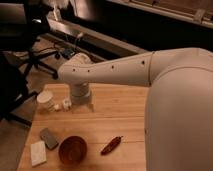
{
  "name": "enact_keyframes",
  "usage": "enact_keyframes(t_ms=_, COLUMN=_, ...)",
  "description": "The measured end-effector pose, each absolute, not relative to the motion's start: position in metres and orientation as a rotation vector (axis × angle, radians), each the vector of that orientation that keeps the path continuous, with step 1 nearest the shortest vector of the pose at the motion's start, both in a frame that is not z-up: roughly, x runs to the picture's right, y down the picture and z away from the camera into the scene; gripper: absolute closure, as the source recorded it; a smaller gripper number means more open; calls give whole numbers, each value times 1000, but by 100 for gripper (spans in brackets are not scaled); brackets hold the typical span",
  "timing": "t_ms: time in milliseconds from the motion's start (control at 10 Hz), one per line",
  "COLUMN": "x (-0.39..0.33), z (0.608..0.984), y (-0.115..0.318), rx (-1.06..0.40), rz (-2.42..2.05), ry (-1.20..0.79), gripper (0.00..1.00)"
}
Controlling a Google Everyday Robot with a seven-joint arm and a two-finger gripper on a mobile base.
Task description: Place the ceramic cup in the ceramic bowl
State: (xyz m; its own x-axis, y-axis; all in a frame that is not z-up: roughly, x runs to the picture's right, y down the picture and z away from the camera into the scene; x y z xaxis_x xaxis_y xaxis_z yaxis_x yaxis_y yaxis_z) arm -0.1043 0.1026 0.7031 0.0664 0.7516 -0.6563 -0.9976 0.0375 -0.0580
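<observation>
The white ceramic cup (46, 100) stands upright near the table's far left edge. The reddish-brown ceramic bowl (73, 149) sits near the front edge, to the right of and well nearer than the cup, with nothing in it. My gripper (80, 102) hangs below the white wrist, well above the table just right of the cup and apart from it. The large white arm reaches in from the right.
A small white cube-like piece (66, 103) lies between the cup and the gripper. A grey block (49, 138) and a flat white block (38, 153) lie left of the bowl. A red chili-shaped item (111, 145) lies to its right. The wooden table (120, 117) has office chairs beyond its left side.
</observation>
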Motion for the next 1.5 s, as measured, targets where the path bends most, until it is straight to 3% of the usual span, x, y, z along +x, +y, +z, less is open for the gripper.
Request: enact_keyframes(t_ms=1500, x=-123, z=713, y=91, rx=-597, rz=1431, ry=469, gripper=35)
